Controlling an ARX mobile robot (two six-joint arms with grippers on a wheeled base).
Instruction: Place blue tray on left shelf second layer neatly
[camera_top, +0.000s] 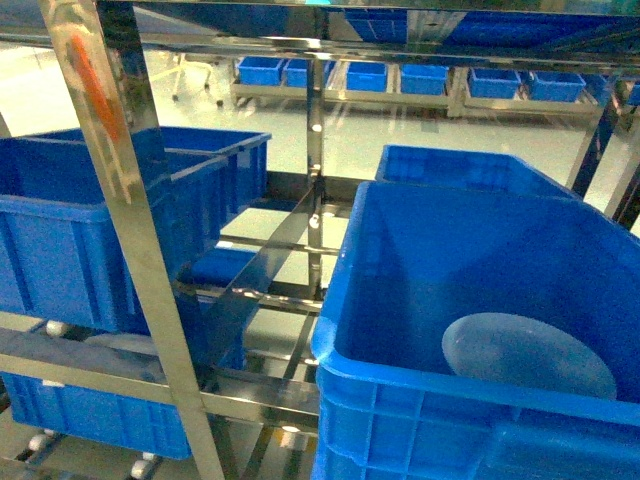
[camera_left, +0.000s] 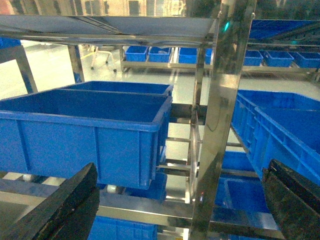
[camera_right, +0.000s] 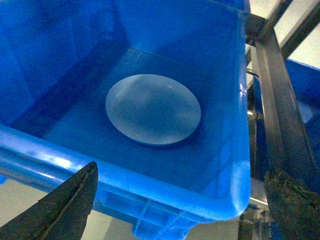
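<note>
Tray: blue tray (camera_right: 153, 109) flat on the right crate (camera_top: 480, 300) floor, untouched.
Right hand (camera_right: 180, 200): spread, above the crate's near rim, apparently lining up a pick.
Left hand (camera_left: 180, 205): spread, empty, facing the left shelf (camera_left: 220, 125).

A pale glossy floor (camera_top: 380, 140) stretches back, catching bright light. Along the far side a low rack (camera_top: 420, 98) carries a row of small blue bins (camera_top: 424, 77). At the far left stands a white wheeled frame (camera_top: 198, 72), perhaps a chair
</note>
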